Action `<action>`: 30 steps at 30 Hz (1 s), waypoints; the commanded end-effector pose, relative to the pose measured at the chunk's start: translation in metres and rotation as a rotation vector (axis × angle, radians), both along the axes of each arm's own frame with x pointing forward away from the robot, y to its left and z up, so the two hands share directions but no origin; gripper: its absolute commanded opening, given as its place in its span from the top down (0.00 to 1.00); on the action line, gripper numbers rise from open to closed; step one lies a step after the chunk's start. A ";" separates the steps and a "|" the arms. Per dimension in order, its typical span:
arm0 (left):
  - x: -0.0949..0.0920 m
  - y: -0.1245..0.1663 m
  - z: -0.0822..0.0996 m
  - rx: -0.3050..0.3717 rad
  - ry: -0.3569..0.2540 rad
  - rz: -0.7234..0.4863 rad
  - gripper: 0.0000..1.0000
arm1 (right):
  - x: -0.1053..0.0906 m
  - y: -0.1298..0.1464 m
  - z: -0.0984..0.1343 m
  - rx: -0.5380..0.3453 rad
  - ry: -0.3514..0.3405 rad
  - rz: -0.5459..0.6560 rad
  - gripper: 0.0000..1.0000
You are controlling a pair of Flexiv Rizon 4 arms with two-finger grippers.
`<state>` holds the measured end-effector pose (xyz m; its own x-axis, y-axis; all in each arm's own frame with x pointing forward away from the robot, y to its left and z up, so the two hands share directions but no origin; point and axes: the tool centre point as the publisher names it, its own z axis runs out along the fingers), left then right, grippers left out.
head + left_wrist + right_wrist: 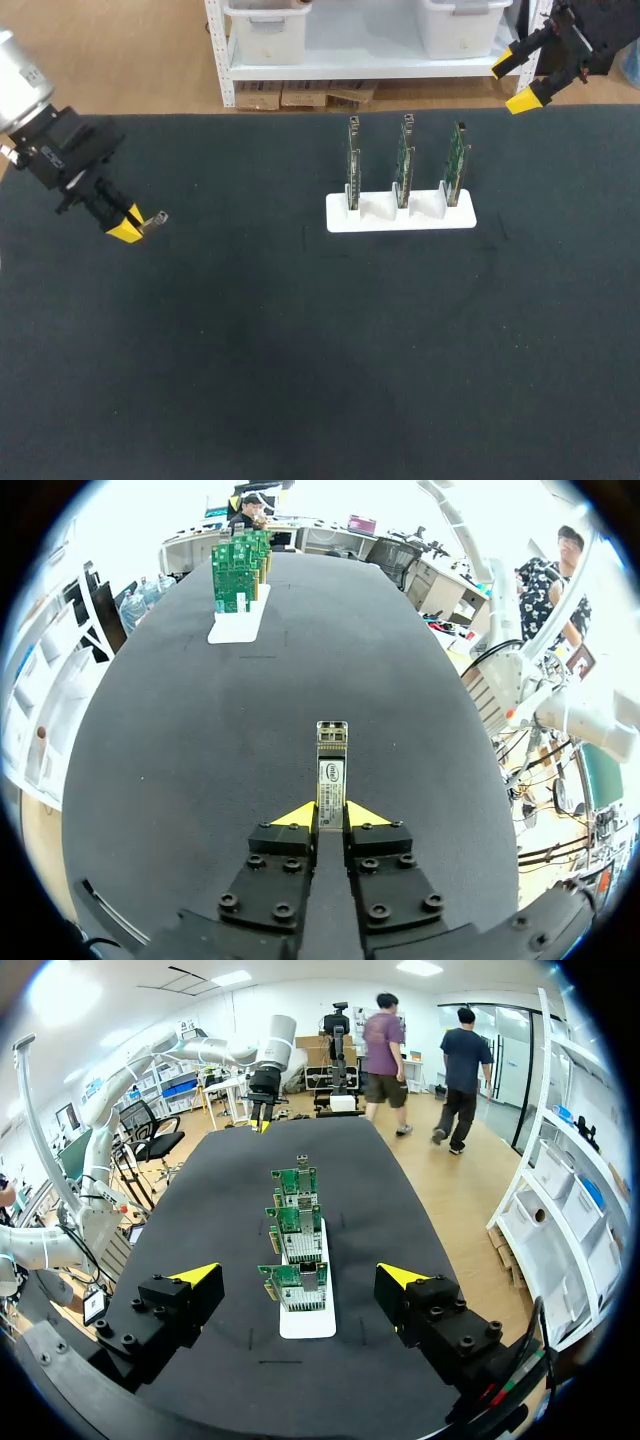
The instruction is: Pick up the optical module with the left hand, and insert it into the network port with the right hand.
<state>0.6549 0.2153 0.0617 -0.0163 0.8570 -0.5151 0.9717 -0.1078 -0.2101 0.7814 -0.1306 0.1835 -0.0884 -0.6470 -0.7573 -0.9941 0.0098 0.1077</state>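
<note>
At the left edge of the head view, the left gripper (128,222) hangs over the black table (300,380) with its yellow tips pinched tight on the optical module (153,219) — the slim metal body juts out past the fingertips toward the frame's centre. In the left wrist view the module sits squarely between both fingers, labelled face up. At the upper right corner, the right gripper (513,82) is spread wide and holds nothing. Right of centre stands a white holder (400,218) carrying three upright green network cards (404,160) in a row — in the right wrist view they lie ahead of the spread fingers.
</note>
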 end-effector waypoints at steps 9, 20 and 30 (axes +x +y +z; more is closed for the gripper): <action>0.004 -0.002 0.024 -0.106 -0.111 -0.005 1.00 | -0.002 0.000 0.000 0.000 -0.003 -0.004 0.00; 0.057 -0.051 0.090 -0.341 -0.279 -0.100 1.00 | -0.002 0.000 0.000 0.000 -0.003 -0.004 0.00; 0.106 -0.090 0.107 -0.673 -0.176 -0.252 1.00 | -0.002 0.000 0.000 0.000 -0.003 -0.004 0.00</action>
